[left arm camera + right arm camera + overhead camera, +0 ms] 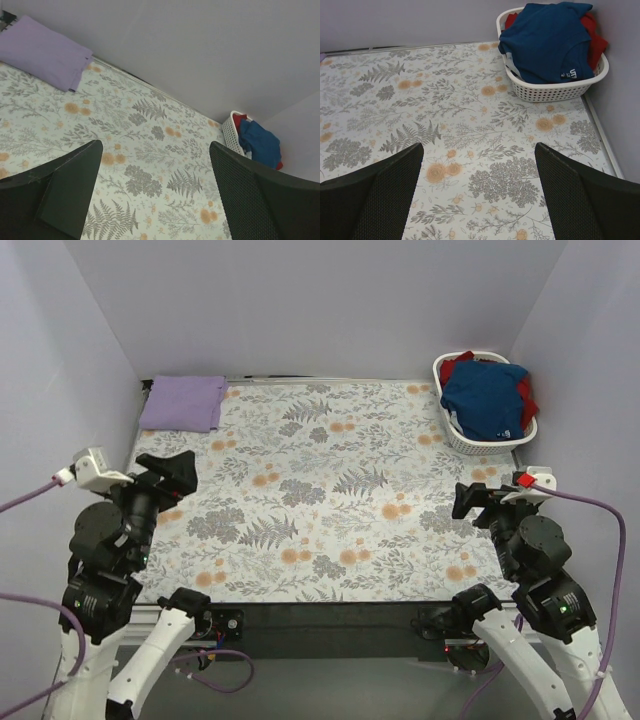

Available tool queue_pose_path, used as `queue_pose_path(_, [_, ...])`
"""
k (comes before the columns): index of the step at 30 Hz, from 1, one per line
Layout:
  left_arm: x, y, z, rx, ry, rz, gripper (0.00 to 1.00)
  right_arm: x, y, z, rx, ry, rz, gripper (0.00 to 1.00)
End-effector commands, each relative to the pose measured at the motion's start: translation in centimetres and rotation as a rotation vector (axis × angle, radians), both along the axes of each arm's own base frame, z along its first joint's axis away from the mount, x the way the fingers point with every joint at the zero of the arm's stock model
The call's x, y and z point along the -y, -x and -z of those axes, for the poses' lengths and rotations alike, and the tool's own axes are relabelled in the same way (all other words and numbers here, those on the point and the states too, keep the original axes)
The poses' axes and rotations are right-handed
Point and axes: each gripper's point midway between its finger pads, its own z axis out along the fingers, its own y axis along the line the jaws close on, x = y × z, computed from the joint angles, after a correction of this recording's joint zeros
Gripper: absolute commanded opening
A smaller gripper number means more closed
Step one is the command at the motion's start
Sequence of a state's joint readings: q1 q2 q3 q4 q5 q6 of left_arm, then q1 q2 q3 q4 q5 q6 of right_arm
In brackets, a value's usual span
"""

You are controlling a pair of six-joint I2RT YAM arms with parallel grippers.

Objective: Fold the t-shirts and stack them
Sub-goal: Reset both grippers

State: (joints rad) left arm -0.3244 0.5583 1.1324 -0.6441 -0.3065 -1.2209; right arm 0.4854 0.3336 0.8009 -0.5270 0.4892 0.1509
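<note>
Lavender tee (pixel 182 403) lies as a neat flat rectangle at the far left corner of the table (pixel 330 500). We judge it folded and the base of the stack. The blue tee (pixel 545 40) sits crumpled on top in the basket (pixel 555 90) at the far right corner. The red tee (pixel 592 35) is under it and shows only along the far and right edges.

Our left gripper (pixel 155 147) has its jaws spread wide with nothing between them. It is over the near left part of the table, well apart from any shirt. Our right gripper (pixel 479 147) is likewise spread and empty, and it faces the basket from the near right.

We expect both remaining shirts to be light, limp and a bit clingy. They should drape and bunch when lifted and will not hold a shape. The blue one looks the natural next pick, and the right arm is nearer to it. We would pinch a raised ridge of cloth near the top of the heap, away from the rim. A deep grasp could catch the red tee beneath or snag the basket's mesh. A shallow pinch may slip off a single thin layer.
</note>
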Motion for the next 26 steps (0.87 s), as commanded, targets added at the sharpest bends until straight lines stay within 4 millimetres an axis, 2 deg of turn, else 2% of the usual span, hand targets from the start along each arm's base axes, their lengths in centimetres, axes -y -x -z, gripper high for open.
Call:
queue_pose_path(1, [-2.1,1.5,4.1,-0.092,-0.01,-0.093,0.88,1.6,0.6,0.0,0.045,-0.01,0.067,0.98])
queue_pose_path(6, [-3.0,2.8,5.0,-0.059,0.006,-0.121,0.88,2.2,1.5,-0.4,0.109,-0.016,0.068,0.98])
queue_pose_path(17, [-2.9,1.8,7.8,-0.068,-0.006,-0.134,0.88,2.2,2.1,-0.6,0.14,-0.019,0.045,0.98])
queue_pose_path(26, [-2.6,0.9,8.8,-0.084,-0.019,-0.134,0.88,2.0,2.0,-0.9,0.15,-0.012,0.037,0.98])
